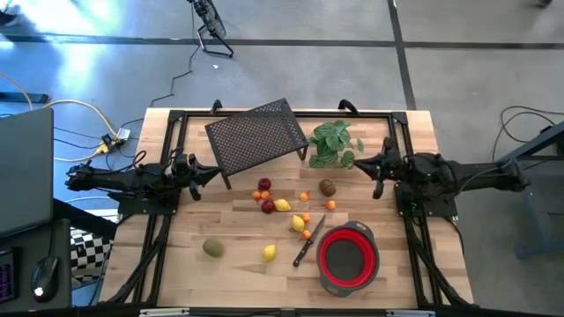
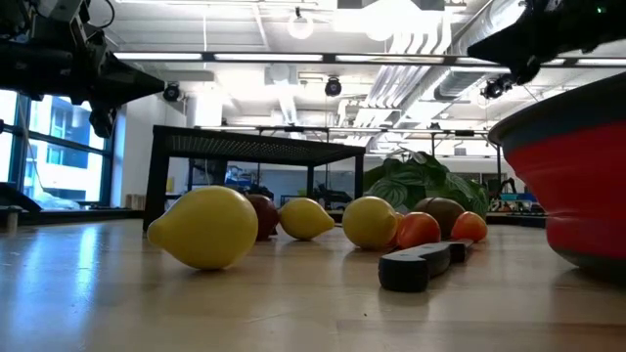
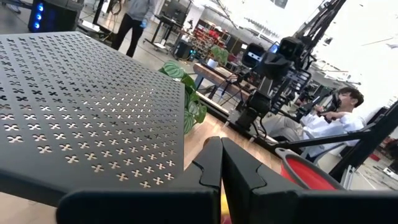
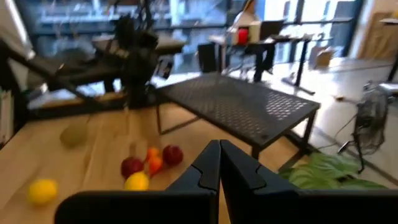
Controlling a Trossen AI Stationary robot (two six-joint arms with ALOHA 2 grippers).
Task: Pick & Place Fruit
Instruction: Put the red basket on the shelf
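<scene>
The fruit lies loose on the wooden table's middle: lemons [image 1: 282,205] [image 1: 269,253], dark red pieces [image 1: 263,184], small orange balls [image 1: 304,195] and two brownish-green ovals [image 1: 213,248] [image 1: 327,187]. Each piece rests on the tabletop. In the low view a big lemon [image 2: 203,227] lies nearest. My left gripper [image 1: 218,171] hovers shut at the table's left side, beside the black mesh stand, and holds nothing [image 3: 221,149]. My right gripper [image 1: 361,165] hovers shut at the right side, next to the plant, also with nothing in it [image 4: 219,149].
A red collapsible bowl [image 1: 347,255] stands at the near right, with a black-handled knife [image 1: 308,242] beside it. A black perforated stand [image 1: 256,134] and a green leafy plant [image 1: 333,143] occupy the far side. A seated person shows beyond the table [image 3: 329,121].
</scene>
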